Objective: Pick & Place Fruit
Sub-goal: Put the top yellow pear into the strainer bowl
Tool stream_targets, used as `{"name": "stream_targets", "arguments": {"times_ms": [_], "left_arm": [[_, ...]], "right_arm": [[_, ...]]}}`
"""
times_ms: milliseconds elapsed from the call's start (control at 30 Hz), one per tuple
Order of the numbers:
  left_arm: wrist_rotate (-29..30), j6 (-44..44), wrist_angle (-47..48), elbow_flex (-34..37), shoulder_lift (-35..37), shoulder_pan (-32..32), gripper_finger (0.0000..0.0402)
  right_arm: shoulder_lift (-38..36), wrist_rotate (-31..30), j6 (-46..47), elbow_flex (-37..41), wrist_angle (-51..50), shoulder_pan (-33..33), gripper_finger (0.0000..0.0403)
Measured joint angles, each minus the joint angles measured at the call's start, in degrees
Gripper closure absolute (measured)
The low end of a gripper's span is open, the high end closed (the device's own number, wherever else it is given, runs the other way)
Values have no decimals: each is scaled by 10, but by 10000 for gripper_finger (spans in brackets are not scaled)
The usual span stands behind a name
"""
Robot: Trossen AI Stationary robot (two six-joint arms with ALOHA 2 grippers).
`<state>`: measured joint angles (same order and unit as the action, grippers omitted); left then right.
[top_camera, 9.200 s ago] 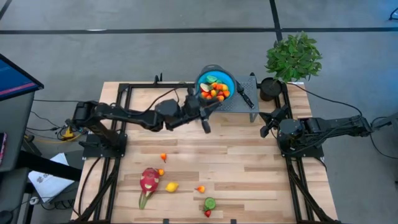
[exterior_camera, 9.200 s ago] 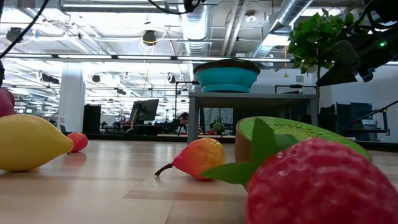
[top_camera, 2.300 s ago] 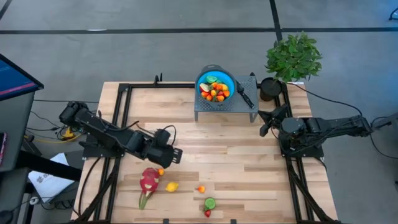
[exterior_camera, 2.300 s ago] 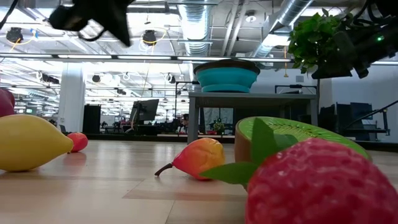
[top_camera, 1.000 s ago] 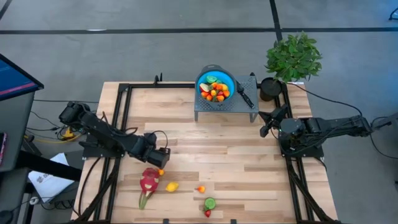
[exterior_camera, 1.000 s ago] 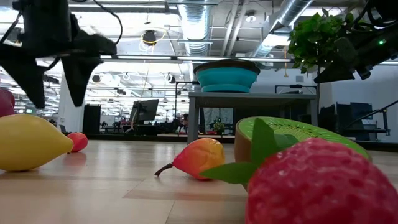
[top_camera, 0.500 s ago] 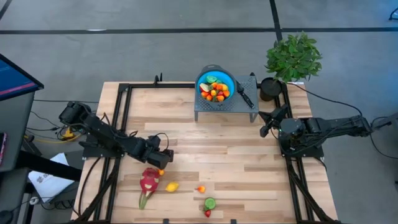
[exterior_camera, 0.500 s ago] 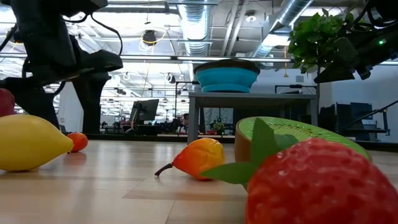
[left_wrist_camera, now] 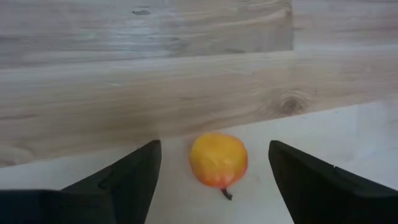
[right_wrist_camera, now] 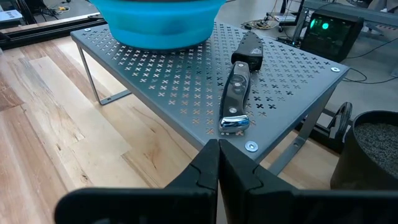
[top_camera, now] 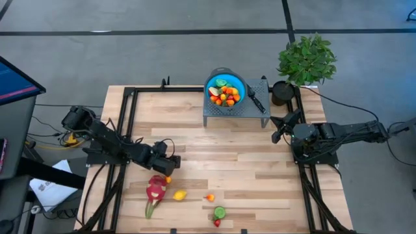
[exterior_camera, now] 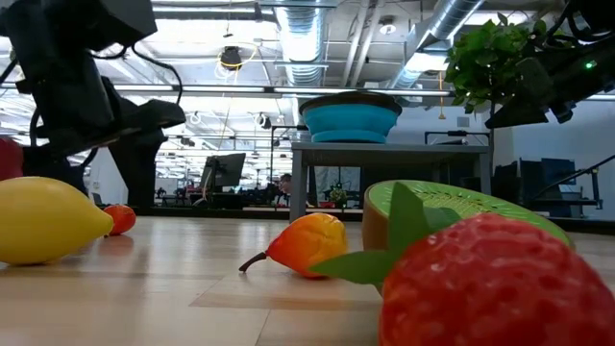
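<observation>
My left gripper (top_camera: 168, 171) (left_wrist_camera: 214, 147) is open and low over the table, its fingers standing on either side of a small orange-yellow fruit (left_wrist_camera: 217, 159) (top_camera: 168, 179) without touching it. The fruit lies on the wood. Beside it lie the pink dragon fruit (top_camera: 155, 189), a lemon (top_camera: 179, 194) (exterior_camera: 43, 221), a small orange fruit (top_camera: 209, 197) (exterior_camera: 306, 243), a kiwi half (top_camera: 220, 212) and a strawberry (top_camera: 217, 222). The blue bowl (top_camera: 225, 88) holds several fruits. My right gripper (top_camera: 279, 132) (right_wrist_camera: 217, 152) waits shut near the rack's right side.
The bowl stands on a grey perforated rack (top_camera: 259, 109) at the far middle, with a black-handled knife (right_wrist_camera: 239, 93) beside it. A potted plant (top_camera: 307, 58) stands at the far right. Black frame rails (top_camera: 123, 123) run along both table sides. Bare wood lies in the table's middle.
My left gripper has come down toward the small orange-yellow fruit, from well above the table to just over it, its fingers now on either side of the fruit. The fruits have stayed where they were.
</observation>
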<state>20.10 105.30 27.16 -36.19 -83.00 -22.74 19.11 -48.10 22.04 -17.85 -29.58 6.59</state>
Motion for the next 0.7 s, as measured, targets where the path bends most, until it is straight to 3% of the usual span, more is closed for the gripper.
{"name": "stream_targets", "arguments": {"times_ms": [400,700], "left_arm": [[-8,0,-11,12,2,13,143],[-21,1,-6,14,1,14,209]], "right_arm": [[0,0,0,0,0,0,403],[0,0,0,0,0,0,403]]}}
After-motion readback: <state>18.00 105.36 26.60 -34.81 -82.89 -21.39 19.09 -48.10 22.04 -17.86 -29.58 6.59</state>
